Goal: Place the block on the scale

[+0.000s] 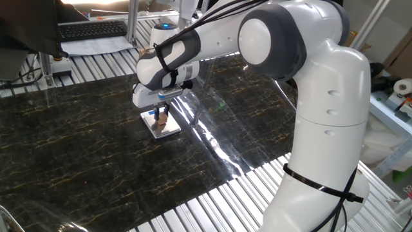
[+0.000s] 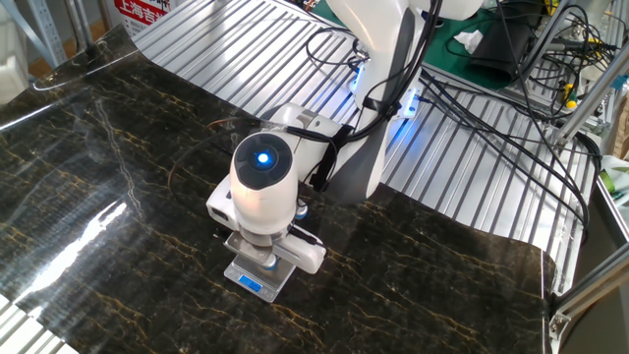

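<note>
The scale [image 1: 168, 129] is a small silver-white square on the dark marbled mat. In the other fixed view, its front edge [image 2: 257, 283] with the blue display strip shows under the hand. My gripper [image 1: 161, 116] points straight down over the scale. Its fingers stand close on either side of the tiny brown block [image 1: 163, 119], which is at or just above the scale's plate. In the other fixed view the hand [image 2: 261, 187] hides the fingers and the block.
The dark mat [image 1: 77, 148] lies on a ribbed metal table [image 1: 212, 206]. A keyboard [image 1: 93, 29] and papers are at the back left. Cables [image 2: 472, 128] run across the table behind the arm's base. A clear plastic sheet [image 1: 212, 122] glints to the right of the scale.
</note>
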`<state>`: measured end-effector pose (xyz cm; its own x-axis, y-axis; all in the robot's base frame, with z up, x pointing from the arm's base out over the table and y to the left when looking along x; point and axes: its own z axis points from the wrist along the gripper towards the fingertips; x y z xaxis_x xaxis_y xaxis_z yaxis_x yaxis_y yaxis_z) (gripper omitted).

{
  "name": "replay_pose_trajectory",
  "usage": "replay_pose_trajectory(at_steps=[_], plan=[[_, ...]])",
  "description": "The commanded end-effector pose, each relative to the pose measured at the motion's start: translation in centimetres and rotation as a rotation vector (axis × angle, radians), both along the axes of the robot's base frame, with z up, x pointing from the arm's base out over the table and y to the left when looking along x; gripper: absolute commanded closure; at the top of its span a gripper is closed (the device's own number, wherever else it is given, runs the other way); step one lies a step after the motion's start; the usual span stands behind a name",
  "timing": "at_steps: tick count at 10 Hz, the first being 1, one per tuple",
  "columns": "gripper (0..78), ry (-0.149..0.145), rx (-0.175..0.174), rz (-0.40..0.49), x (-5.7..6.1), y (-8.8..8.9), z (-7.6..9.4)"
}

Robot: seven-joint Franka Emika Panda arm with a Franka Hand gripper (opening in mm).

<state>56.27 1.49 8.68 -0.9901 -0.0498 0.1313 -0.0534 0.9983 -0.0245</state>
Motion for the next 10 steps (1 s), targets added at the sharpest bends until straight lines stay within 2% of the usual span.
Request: replay_pose_trajectory(at_steps=[1,10], plan=[[76.4,-0.006,0.003,0.001,0.18,-0.03,0.17],[76.4,0.016,0.005,0.002,0.26,-0.02,0.0]])
